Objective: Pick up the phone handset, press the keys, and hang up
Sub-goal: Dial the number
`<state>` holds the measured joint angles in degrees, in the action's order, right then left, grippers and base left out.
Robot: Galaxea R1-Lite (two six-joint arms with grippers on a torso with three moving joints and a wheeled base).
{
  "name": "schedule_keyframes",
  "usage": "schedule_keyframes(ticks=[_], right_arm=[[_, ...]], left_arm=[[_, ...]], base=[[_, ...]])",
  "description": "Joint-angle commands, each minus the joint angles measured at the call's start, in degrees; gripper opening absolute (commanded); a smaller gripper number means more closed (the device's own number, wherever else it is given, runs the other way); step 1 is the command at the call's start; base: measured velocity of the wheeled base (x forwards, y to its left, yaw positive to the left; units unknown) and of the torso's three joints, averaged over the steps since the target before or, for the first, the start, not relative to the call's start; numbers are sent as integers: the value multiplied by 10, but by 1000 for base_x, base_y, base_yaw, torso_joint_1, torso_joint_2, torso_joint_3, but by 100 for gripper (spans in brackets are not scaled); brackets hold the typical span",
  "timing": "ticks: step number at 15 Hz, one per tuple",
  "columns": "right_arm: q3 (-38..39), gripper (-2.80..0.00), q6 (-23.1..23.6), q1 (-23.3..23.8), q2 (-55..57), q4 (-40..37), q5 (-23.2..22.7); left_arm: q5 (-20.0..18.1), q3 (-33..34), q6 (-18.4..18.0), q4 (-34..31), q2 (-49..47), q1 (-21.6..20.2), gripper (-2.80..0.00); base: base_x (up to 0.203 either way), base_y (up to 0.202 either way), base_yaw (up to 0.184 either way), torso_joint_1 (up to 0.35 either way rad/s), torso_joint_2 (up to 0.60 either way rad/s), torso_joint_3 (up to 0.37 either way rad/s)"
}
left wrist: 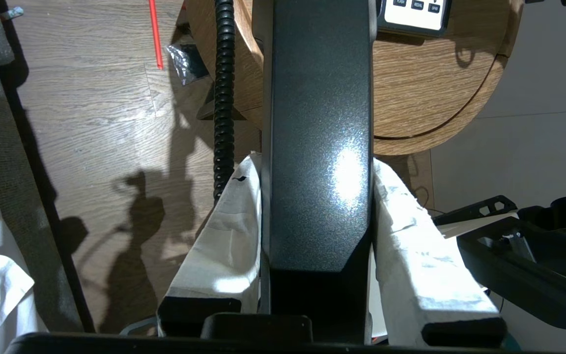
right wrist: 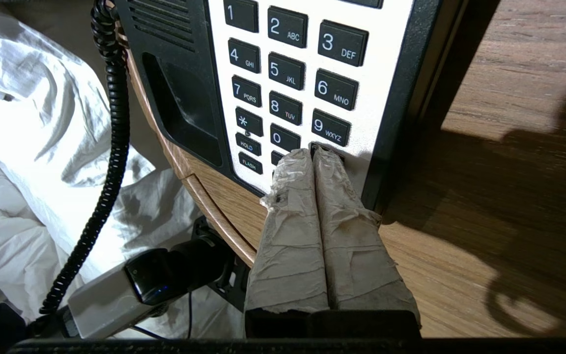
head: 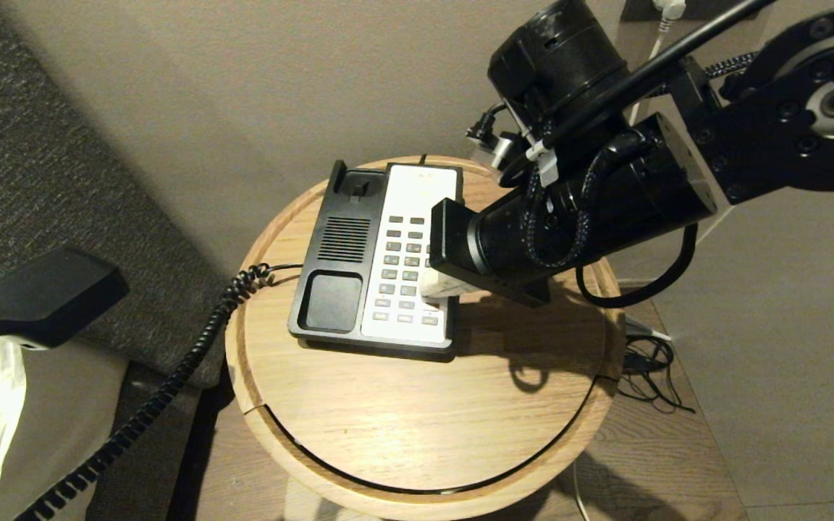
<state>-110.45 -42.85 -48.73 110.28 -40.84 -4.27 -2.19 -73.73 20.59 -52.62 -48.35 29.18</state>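
Note:
The black phone handset (head: pixel 30 300) is off the base, held in the air left of the round table; its coiled cord (head: pixel 171 376) runs to the phone. In the left wrist view my left gripper (left wrist: pixel 315 164) is shut on the handset (left wrist: pixel 320 137), one white-wrapped finger on each side. The phone base (head: pixel 334 253) lies on the table with its empty cradle. The keys (head: pixel 402 260) sit on the white faceplate. My right gripper (right wrist: pixel 315 152) is shut, its taped fingertips together on the key just below the 9 key (right wrist: pixel 331 127).
The round wooden table (head: pixel 417 412) has a raised rim. White cloth (right wrist: pixel 27 147) lies beside the table on the handset side. A grey upholstered edge (head: pixel 40 145) stands at the left. Cables (head: pixel 649 369) lie on the floor at the right.

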Motion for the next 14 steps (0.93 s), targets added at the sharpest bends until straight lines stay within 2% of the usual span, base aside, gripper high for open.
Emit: schedule_keyframes(ticks=[1, 7, 11, 14], right_arm=[[2, -280, 0, 2, 0, -2, 1], [19, -280, 23, 5, -1, -1, 19], [9, -280, 17, 3, -19, -2, 18], [10, -280, -6, 0, -42, -3, 17]], left_arm=[[0, 0, 2, -3, -1, 0, -280], [0, 5, 1, -3, 3, 0, -280], [0, 5, 1, -3, 3, 0, -280], [0, 9, 1, -3, 5, 0, -280]], base=[[0, 0, 0, 0, 0, 0], [0, 0, 0, 0, 0, 0], [0, 0, 0, 0, 0, 0], [0, 0, 0, 0, 0, 0]])
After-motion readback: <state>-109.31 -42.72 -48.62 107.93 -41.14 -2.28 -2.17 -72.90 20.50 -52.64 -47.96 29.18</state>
